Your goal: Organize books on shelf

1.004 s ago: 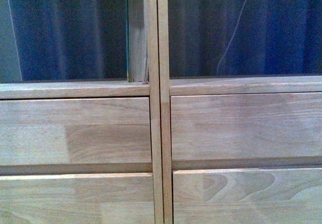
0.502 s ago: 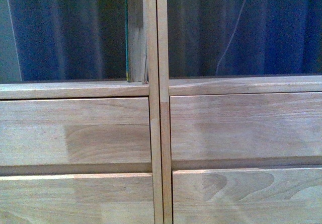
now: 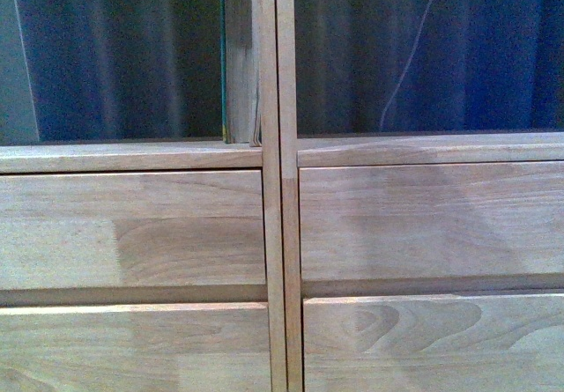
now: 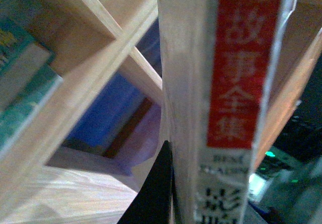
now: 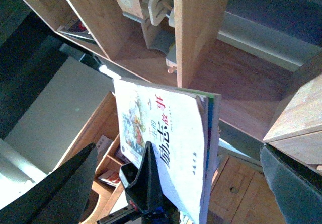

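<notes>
Left gripper (image 4: 216, 153) clamped on the white book (image 4: 241, 83): 1 black finger (image 4: 156, 194) lies flat on the cover beside the red-and-white spine, the other finger hidden behind the book. Right gripper (image 5: 178, 148) spread wide, its 2 dark fingers well apart on either side of that book, touching nothing I can see. Book is held in the air in front of the shelf (image 3: 280, 233), not in a compartment; can't tell which one it's nearest. Front view matches 1 s and 0.5 s ago: 4 drawer fronts (image 3: 132, 229), 2 open compartments with a blue curtain (image 3: 441, 48) behind. The slim book (image 3: 238, 57) with a teal edge is upright against the centre post in the left compartment, unmoved. No arm shows there, so only the wrist views give the grippers and the held book. Left wrist view alone shows the spine lettering close up and teal books (image 4: 20, 83) side by side against a shelf board. Right wrist view alone shows the cover with its colourful picture and red title, a teal edge on its far side, and a darker brown cabinet (image 5: 108, 153) beyond the shelf.
</notes>
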You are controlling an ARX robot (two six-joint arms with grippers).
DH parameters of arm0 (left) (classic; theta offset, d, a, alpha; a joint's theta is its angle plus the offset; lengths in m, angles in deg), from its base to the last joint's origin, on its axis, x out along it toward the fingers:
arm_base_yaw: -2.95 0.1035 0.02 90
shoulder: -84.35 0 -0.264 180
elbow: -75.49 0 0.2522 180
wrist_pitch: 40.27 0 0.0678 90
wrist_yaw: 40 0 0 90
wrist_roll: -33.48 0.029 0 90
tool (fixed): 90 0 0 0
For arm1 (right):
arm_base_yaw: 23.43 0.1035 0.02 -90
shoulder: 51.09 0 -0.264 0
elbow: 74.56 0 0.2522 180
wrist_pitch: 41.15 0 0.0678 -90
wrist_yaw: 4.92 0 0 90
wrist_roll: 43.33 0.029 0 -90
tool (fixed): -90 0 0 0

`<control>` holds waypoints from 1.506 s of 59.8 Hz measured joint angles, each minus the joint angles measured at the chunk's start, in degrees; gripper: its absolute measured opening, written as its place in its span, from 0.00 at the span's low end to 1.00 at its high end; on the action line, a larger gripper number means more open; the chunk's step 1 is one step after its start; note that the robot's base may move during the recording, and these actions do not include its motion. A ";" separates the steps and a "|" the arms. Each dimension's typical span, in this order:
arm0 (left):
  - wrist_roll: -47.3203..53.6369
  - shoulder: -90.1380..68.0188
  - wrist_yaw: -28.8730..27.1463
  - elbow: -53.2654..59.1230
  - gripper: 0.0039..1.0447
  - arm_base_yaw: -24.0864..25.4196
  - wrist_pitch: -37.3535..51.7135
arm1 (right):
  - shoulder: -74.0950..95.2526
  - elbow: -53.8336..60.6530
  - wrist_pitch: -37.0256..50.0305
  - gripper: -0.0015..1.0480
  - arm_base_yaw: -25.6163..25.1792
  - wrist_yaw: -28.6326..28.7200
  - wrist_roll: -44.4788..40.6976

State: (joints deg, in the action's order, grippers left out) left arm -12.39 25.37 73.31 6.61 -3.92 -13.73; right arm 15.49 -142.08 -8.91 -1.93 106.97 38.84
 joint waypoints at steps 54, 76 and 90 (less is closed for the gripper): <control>48.98 -40.35 -11.56 -23.89 0.06 3.98 -0.70 | 0.00 0.00 0.00 0.93 -0.02 0.00 0.11; 59.78 -55.39 -16.44 -42.47 0.06 -0.04 -10.27 | 0.00 0.00 0.00 0.93 -0.02 0.00 0.11; 64.02 -59.80 -18.10 -50.12 0.18 -1.66 -15.58 | 0.00 0.00 0.00 0.93 -0.02 0.00 0.11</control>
State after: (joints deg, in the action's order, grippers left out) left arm 51.63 -34.43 55.21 -43.50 -5.58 -29.32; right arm 15.49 -142.08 -8.91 -1.95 106.97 38.95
